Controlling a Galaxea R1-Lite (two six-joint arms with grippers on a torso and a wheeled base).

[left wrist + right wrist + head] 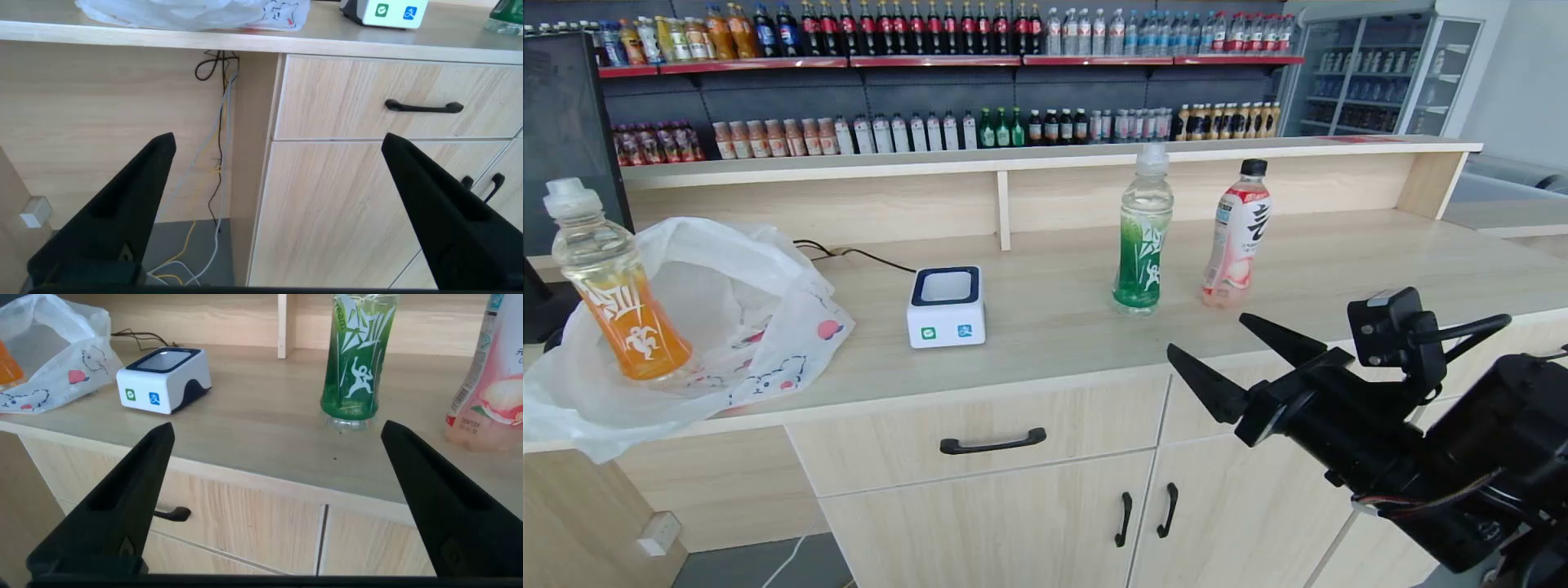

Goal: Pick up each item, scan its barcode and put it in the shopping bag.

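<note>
— Desk (1054, 327) of pale wood carries everything. On its left side lies the white shopping bag (727, 302); the orange bottle (617, 286) stands in its open mouth, I think.

— And the pincers?

— Right pincer (1205, 333) is spread and empty, just before the desk edge, near the green bottle (1143, 237) and the pink bottle (1237, 237). Left pincer (278, 139) is spread too, low before the cupboard (368, 212).

— What risk?

— Both bottles stand close together; a wide grip on one may knock the other. The scanner (946, 306) sits between bag and bottles.

— Labels?

— Large characters and a running figure; the scanner shows two small icons, green and blue.
</note>
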